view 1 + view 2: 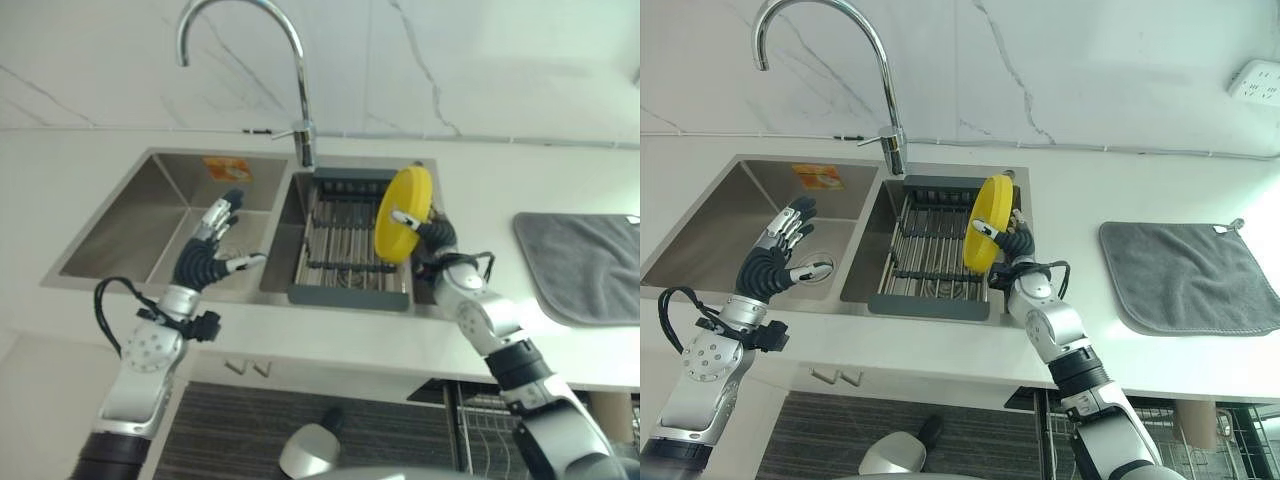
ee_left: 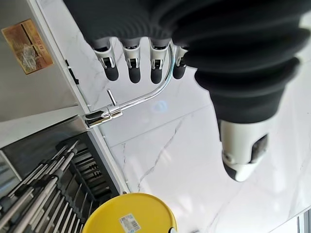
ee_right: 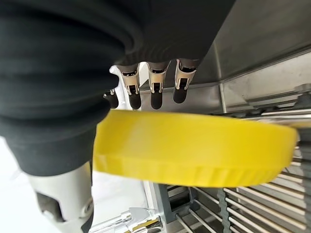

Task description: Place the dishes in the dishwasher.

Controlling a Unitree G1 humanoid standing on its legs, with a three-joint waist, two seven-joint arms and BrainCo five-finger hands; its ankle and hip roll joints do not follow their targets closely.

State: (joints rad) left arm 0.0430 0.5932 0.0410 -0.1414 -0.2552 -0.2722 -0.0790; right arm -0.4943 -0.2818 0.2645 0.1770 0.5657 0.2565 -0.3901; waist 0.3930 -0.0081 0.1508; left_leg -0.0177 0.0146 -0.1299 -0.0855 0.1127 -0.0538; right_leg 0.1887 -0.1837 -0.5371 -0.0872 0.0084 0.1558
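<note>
A yellow plate (image 1: 403, 212) stands on edge over the right side of a dark dish rack (image 1: 345, 250) in the right basin of the sink. My right hand (image 1: 432, 235) is open around it: the fingers (image 3: 155, 94) lie over one face and the thumb is by the other. The plate (image 3: 194, 145) is just above the rack's metal bars. My left hand (image 1: 215, 235) hovers open over the left basin (image 1: 140, 225), fingers (image 2: 131, 68) straight, holding nothing.
A tall curved faucet (image 1: 300, 100) rises behind the divide between the two basins. A grey towel (image 1: 1190, 275) lies on the white counter to the right. A wire rack (image 1: 1200, 440) shows below the counter's edge at lower right.
</note>
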